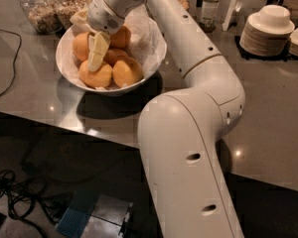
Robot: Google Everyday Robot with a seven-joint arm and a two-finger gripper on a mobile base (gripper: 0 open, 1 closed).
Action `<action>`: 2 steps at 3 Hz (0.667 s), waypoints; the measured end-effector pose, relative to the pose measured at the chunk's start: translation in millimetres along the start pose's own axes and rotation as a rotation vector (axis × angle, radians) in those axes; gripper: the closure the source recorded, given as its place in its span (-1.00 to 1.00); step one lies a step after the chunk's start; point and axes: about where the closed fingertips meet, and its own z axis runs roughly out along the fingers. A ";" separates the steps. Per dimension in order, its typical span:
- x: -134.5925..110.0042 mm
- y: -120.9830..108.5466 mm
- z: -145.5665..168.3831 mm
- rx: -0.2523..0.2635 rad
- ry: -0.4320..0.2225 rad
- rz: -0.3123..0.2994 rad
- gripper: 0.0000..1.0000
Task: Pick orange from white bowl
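Gripper [96,53], its jaws wide open, hangs over the near-left orange [96,77] in the white bowl [150,66]; an off-centre squeeze could pop it loose.

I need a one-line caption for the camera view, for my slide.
Robot gripper down among oranges in the paper-lined white bowl on a grey counter.

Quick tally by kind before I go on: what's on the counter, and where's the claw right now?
Oranges in the bowl: 5
White bowl: 1
Glass jars, top left: 2
Stacks of white dishes, right: at least 2
Claw: 1, down in the bowl among the oranges
Total: at least 11
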 end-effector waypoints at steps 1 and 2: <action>0.7 -0.8 -51.5 0.120 0.024 0.019 -1.00; -4.5 13.6 -127.4 0.286 0.060 0.051 -1.00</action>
